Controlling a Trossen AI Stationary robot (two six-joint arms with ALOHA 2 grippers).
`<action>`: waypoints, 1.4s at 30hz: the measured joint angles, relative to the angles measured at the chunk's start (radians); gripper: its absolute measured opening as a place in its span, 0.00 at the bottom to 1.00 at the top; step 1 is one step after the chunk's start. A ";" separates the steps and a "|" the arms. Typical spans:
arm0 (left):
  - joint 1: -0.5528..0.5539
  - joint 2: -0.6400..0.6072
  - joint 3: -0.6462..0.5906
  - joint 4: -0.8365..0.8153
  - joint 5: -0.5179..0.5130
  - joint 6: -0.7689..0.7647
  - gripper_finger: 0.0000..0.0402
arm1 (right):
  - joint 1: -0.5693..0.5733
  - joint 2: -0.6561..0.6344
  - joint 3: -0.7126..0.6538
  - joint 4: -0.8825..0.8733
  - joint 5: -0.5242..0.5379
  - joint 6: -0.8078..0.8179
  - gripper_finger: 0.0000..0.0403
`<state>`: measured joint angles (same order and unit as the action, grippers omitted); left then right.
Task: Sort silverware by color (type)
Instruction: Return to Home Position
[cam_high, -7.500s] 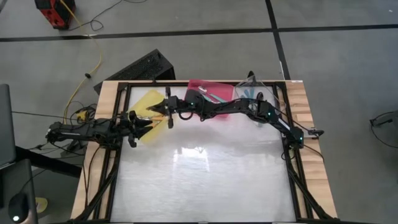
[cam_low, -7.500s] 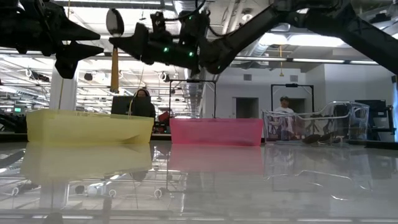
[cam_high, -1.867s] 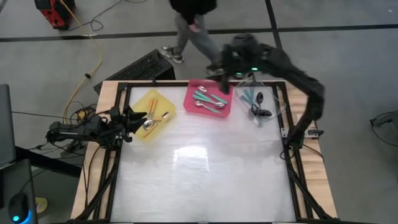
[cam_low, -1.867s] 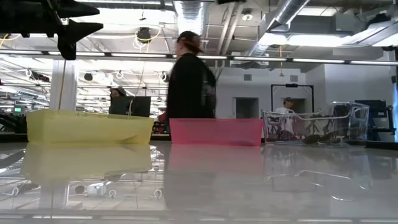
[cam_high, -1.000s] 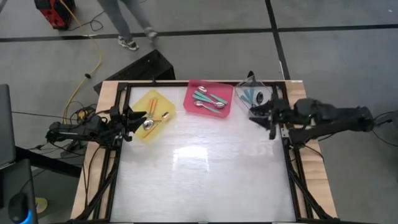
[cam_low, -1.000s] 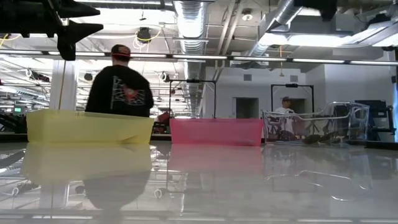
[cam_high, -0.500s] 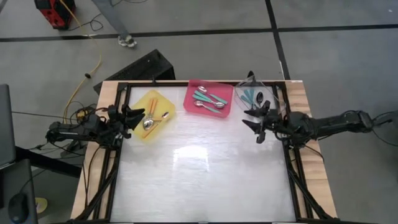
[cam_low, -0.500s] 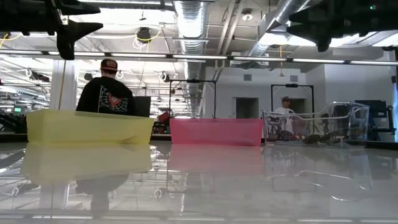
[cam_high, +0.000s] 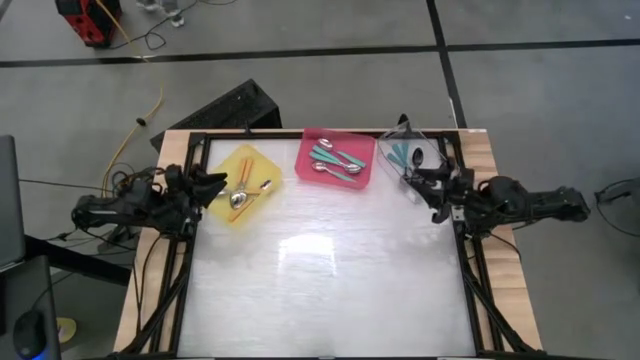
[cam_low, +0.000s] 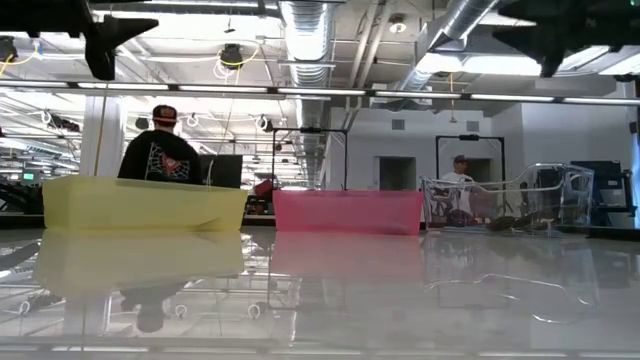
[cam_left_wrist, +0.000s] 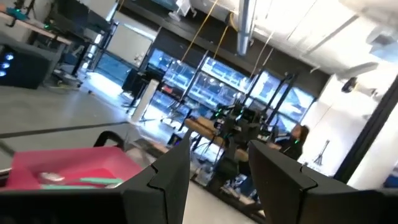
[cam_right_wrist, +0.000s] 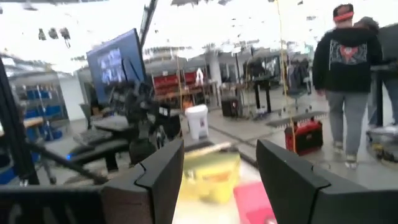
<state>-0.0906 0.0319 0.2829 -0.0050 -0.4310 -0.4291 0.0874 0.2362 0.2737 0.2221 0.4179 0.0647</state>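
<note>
Orange-handled spoons (cam_high: 243, 193) lie in the yellow tray (cam_high: 262, 171). Teal-handled spoons with silver bowls (cam_high: 336, 160) lie in the pink tray (cam_high: 310, 146). Teal-handled spoons with dark bowls (cam_high: 408, 155) lie in the clear tray (cam_high: 388, 168). My left gripper (cam_high: 212, 183) hovers open at the yellow tray's left side, above the table, with nothing between its fingers (cam_left_wrist: 168, 180). My right gripper (cam_high: 424, 183) hovers open just on the near side of the clear tray, likewise empty (cam_right_wrist: 217, 152). In the low view both grippers sit high above the trays, the left (cam_low: 108, 45) and the right (cam_low: 552, 45).
The three trays stand in a row along the table's far edge; the glossy white tabletop (cam_high: 320, 280) stretches toward the near edge. A person in a dark shirt (cam_low: 160, 150) stands in the room behind the yellow tray. A black case (cam_high: 230, 105) lies on the floor beyond the table.
My right gripper has drawn back toward the table's right edge, now opened and empty. My left gripper has slid a little toward the left edge, away from the yellow tray. The person behind the table has walked on toward the left. The spoons have not moved.
</note>
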 joint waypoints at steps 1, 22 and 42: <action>0.000 0.000 0.014 -0.027 -0.008 0.001 0.37 | 0.002 -0.023 0.000 -0.038 0.000 0.010 0.56; 0.000 0.000 -0.068 -0.022 -0.031 -0.014 0.37 | 0.032 -0.200 -0.001 -0.352 0.011 0.068 0.56; 0.000 0.000 -0.078 -0.024 -0.082 0.017 0.37 | 0.028 -0.200 -0.116 -0.246 0.011 0.112 0.56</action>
<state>-0.0906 0.0319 0.2054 -0.0286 -0.5133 -0.4119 0.1154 0.0360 0.1580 -0.0239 0.4286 0.1762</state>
